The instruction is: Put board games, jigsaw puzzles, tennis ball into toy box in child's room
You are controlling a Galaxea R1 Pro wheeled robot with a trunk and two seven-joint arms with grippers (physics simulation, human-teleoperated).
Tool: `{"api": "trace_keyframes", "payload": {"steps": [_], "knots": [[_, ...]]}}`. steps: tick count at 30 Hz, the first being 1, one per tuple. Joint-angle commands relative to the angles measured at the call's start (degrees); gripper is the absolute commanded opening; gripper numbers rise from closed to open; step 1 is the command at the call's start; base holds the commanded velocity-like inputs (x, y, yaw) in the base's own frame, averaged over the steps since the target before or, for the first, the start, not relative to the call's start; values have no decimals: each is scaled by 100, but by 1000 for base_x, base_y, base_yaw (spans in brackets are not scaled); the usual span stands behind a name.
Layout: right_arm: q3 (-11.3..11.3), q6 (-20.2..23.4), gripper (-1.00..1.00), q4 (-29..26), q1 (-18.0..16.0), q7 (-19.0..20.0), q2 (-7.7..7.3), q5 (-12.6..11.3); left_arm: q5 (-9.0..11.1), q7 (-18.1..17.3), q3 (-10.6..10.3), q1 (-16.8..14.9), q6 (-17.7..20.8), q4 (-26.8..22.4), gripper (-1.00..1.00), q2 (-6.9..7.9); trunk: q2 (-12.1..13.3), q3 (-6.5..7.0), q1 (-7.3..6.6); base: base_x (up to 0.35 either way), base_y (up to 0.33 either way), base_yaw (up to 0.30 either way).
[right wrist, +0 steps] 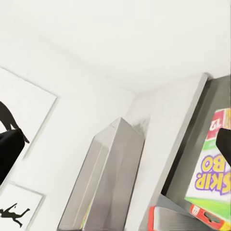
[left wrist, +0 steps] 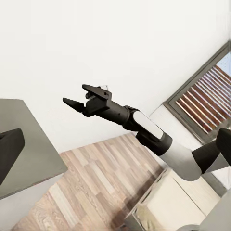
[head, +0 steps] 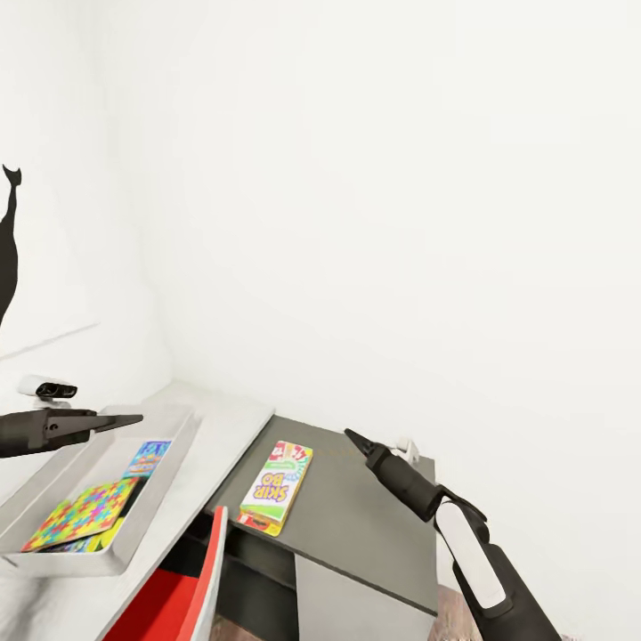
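Presently, taking the toy box as the landmark:

1. Left end effector [head: 120, 420]: hovers just above the toy box's far rim. Its fingers are spread wide open, and nothing hangs from it.
2. Toy box [head: 169, 467]: light-grey bin on the upper desk [head: 233, 411]. Inside lies a jigsaw puzzle [head: 82, 512], with what looks like a second one under it. A blue-edged printed item [head: 149, 457] sits nearer the far end. I judge this a board game, though the print is too small to confirm.
3. Red-and-white object [head: 191, 583]: just right of the toy box's near end. It stands below the desk edge, and its identity is unclear.
4. SKIP-BO board game [head: 277, 486]: lies flat on the lower dark-grey wing [head: 365, 525], right of the toy box and apart from it. It is not yet stowed.
5. Right end effector [left wrist: 81, 97]: well right of the toy box, above the wing and beyond the SKIP-BO board game. The left wrist view shows its jaws released, with nothing between them.
6. Step in hand, as judged: fetching the SKIP-BO board game. The next move calls for the right end effector to swing toward the toy box. It should then lower and straddle the game's narrow width before closing.
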Motion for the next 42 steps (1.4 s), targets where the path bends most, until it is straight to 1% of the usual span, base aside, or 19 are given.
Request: {"api": "trace_keyframes", "payload": {"steps": [1, 13, 21, 27, 42], "knots": [[-5, 30, 100, 2, -3, 3, 1, -33, 2, -19, -2, 2, 61, -1, 100, 0, -4, 0, 2, 0, 0, -276], [-15, 24, 100, 2, -3, 3, -1, -34, 0, -19, -4, 2, 61, -9, 100, -22, -4, 31, 2, 1, -13, -276], [-117, 21, 100, 17, -3, 3, 1, -31, -2, -19, -12, 2, 61, -10, 100, -27, -4, 42, 2, 111, -124, -256], [-127, 17, 100, 27, -3, 3, 7, -16, -2, -19, -36, 2, 59, -10, 100, -32, -4, 43, 2, 206, -146, -56], [-130, 13, 100, 30, -3, -23, 8, -16, -15, -19, -54, 2, 43, -10, 100, -42, -4, 43, 2, 51, -54, -2]]}}
